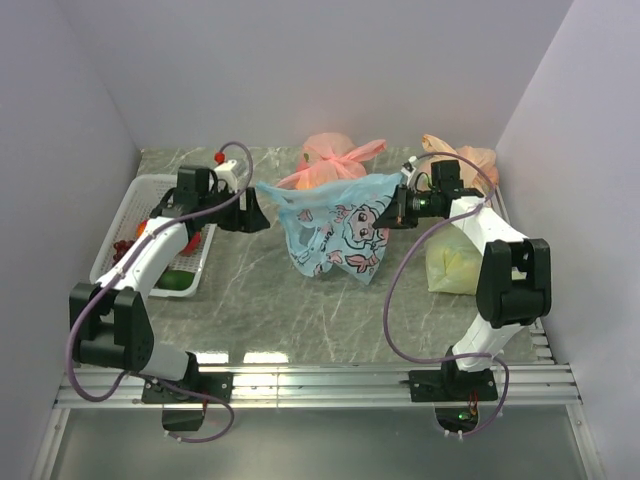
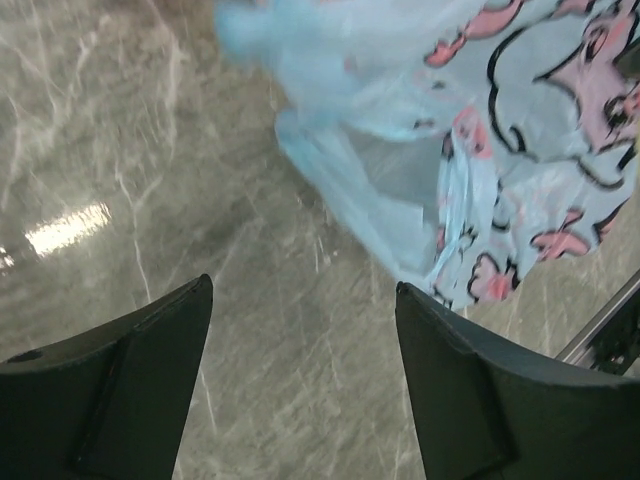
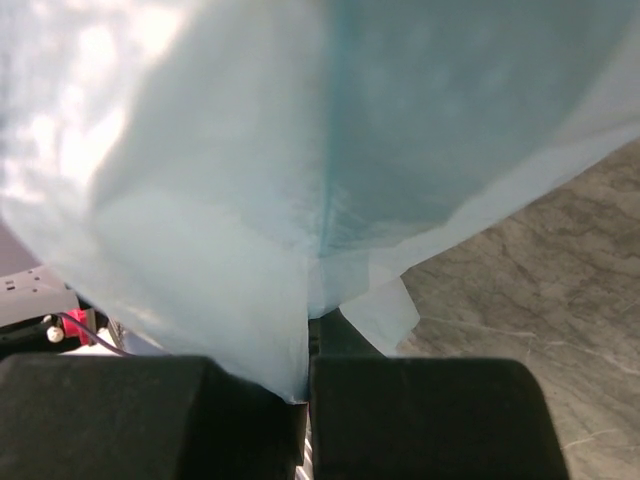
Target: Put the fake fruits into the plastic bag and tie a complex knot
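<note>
My right pincer [image 1: 398, 207] is shut tight on the plastic bag [image 1: 335, 235], pinching its right top edge. In the right wrist view the thin blue film is squeezed in the pincer at the bottom of the frame, and the rest of the bag fills almost everything above it.

My left pincer [image 1: 258, 212] is open wide and holds nothing. In the left wrist view I see only the gray counter [image 2: 180, 150] in the gap, and the bag sits in the upper right of that frame, apart from the pincer. From the top, the bag's left corner pokes out just beside this pincer.

The bag is in the middle of the top view. The fake fruits [image 1: 178, 283] lie in the white basket [image 1: 130, 195] at the left (my left arm hides some of them). Two pink-orange bags [image 1: 335, 150] sit at the back, and a yellow-green bag [image 1: 452, 262] is at the right.
</note>
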Robot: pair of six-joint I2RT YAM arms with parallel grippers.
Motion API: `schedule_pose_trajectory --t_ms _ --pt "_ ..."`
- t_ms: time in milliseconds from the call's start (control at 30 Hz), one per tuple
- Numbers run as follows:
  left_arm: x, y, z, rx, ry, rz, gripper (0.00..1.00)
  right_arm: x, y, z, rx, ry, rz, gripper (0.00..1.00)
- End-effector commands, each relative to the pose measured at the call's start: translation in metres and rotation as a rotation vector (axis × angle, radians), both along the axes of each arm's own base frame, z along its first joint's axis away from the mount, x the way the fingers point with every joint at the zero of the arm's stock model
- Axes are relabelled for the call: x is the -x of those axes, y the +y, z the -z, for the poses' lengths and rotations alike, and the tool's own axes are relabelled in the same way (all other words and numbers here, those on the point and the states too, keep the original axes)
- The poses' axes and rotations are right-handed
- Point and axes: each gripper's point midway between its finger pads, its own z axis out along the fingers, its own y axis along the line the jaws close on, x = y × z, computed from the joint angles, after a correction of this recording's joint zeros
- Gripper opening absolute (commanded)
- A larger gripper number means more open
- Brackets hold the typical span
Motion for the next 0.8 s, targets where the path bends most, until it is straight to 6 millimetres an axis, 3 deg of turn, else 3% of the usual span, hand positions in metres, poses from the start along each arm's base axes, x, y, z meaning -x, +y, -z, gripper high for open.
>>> schedule_pose_trajectory --t_ms 0,133,200,400,467,567,600,667,700,767 --pt "0.004 -0.012 -0.027 0.040 -0.187 0.082 0.80 -0.008 -0.001 -0.020 -0.040 -0.031 -0.010 0.00" --pt "-0.007 -0.040 -0.016 0.030 -0.224 0.135 0.83 -0.003 -0.001 -0.016 -0.049 -0.005 -0.031 0.00" --pt "-0.024 -0.050 -0.010 0.035 -0.244 0.123 0.84 -0.002 0.000 -0.015 -0.057 0.002 -0.044 0.00" --pt "-0.076 -0.064 0.016 0.014 -0.224 0.060 0.84 -0.002 0.002 -0.016 -0.072 0.010 -0.067 0.00" --pt "-0.083 -0.065 0.024 0.007 -0.209 0.054 0.82 -0.002 0.001 -0.018 -0.073 0.008 -0.066 0.00" --pt "-0.083 -0.065 0.039 0.002 -0.130 0.066 0.71 -0.004 -0.002 -0.018 -0.066 0.003 -0.055 0.00" --pt "-0.082 -0.065 0.038 0.007 -0.119 0.079 0.60 -0.005 -0.003 -0.018 -0.066 0.004 -0.051 0.00" --pt "-0.068 -0.059 0.040 0.030 -0.081 0.115 0.50 -0.007 -0.010 -0.017 -0.058 0.005 -0.030 0.00" --pt "-0.058 -0.056 0.038 0.040 -0.067 0.131 0.34 -0.010 -0.013 -0.017 -0.052 -0.003 -0.019 0.00" --pt "-0.037 -0.044 0.041 0.062 0.012 0.165 0.11 -0.011 -0.018 -0.013 -0.031 0.005 -0.001 0.00"
